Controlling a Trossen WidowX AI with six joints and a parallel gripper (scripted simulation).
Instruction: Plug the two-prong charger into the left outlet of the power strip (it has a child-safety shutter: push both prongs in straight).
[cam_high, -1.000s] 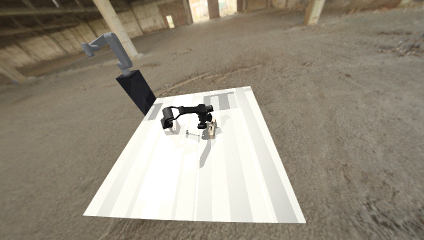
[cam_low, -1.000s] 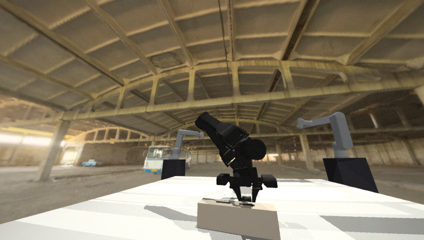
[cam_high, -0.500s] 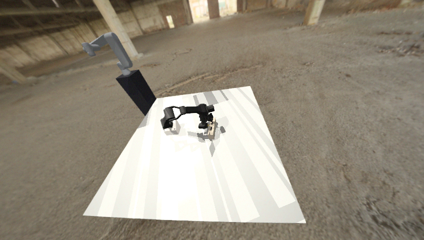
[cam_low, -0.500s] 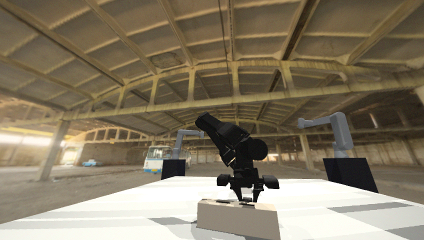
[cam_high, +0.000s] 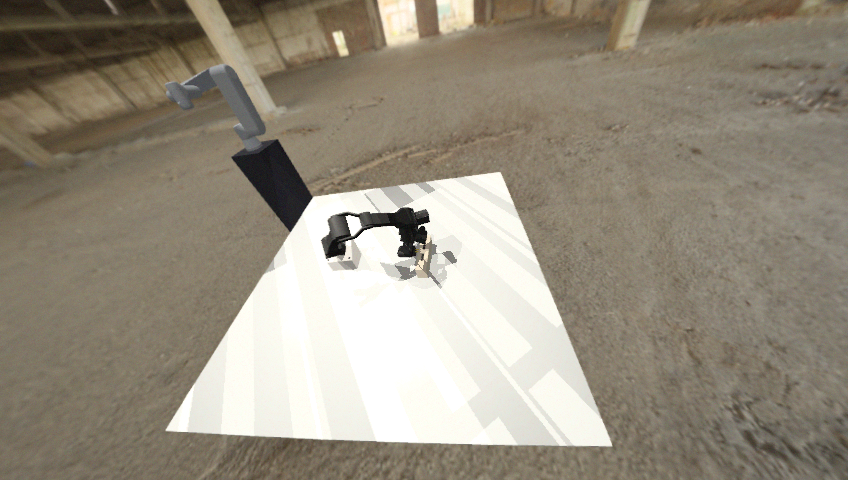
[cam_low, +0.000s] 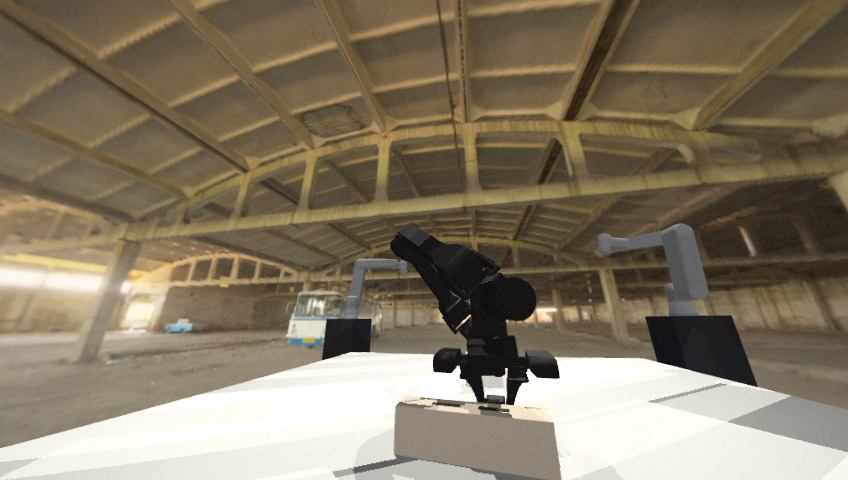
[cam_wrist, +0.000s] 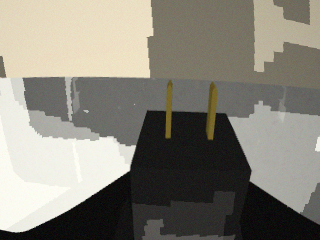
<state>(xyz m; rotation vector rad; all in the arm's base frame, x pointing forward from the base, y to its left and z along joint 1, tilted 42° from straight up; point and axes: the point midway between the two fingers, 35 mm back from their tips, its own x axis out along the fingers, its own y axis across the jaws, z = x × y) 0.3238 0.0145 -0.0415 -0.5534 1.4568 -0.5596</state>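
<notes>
The beige power strip stands on the white table. Dark outlet marks show on its top in the exterior view; no slot shows in the wrist view. My gripper is shut on the black two-prong charger, at the arm-side edge of the strip. Both brass prongs are bare in the wrist view, the left prong and the right prong side by side. Their tips appear just short of the strip's near edge. Whether they touch it, and their height over it, I cannot tell.
The white table carries patchy shadows, some across the strip. The arm's base stands left of the strip in the top view. Grey arms on dark pedestals stand beyond the table.
</notes>
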